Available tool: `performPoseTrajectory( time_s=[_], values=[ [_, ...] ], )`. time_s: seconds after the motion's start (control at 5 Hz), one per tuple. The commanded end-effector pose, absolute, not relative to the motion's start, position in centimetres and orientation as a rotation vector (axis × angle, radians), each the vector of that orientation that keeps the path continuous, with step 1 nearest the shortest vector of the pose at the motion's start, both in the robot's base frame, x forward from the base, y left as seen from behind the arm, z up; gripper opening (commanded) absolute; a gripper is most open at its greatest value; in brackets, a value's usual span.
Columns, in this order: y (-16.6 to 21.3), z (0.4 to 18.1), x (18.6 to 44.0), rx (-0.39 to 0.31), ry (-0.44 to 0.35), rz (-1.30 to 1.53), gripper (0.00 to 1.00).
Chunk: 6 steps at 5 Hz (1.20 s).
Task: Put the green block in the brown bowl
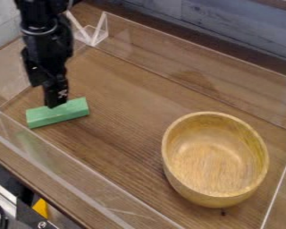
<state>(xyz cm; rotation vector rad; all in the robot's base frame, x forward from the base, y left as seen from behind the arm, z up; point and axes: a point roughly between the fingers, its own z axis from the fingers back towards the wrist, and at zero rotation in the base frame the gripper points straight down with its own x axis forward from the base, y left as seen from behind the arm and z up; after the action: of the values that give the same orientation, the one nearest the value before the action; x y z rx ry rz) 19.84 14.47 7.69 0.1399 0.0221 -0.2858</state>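
Observation:
The green block [62, 114] lies flat on the wooden table at the left, a small matte green bar. My black gripper [46, 91] hangs over its middle, pointing down, its fingers open and nothing between them. Whether the fingertips touch the block I cannot tell. The brown bowl [216, 157], wide, light wood with a thick rim, stands empty at the right front, well apart from the block.
Clear acrylic walls [74, 183] border the table along the front and left edges. A small clear stand [93, 29] sits at the back left behind my arm. Bare wood lies between block and bowl.

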Motion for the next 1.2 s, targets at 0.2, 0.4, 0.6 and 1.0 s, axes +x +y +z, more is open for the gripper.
performPoseTrajectory(
  time_s=[0.2,0.4,0.6,1.0],
  values=[
    [16.1,7.0,19.9,0.166,-0.037,-0.297,1.00],
    [16.3,6.3,19.9,0.159,-0.046,-0.306,1.00],
    [16.4,5.6,20.0,0.152,-0.053,-0.314,1.00],
    [16.6,4.2,20.2,0.139,-0.059,-0.323,1.00]
  ],
)
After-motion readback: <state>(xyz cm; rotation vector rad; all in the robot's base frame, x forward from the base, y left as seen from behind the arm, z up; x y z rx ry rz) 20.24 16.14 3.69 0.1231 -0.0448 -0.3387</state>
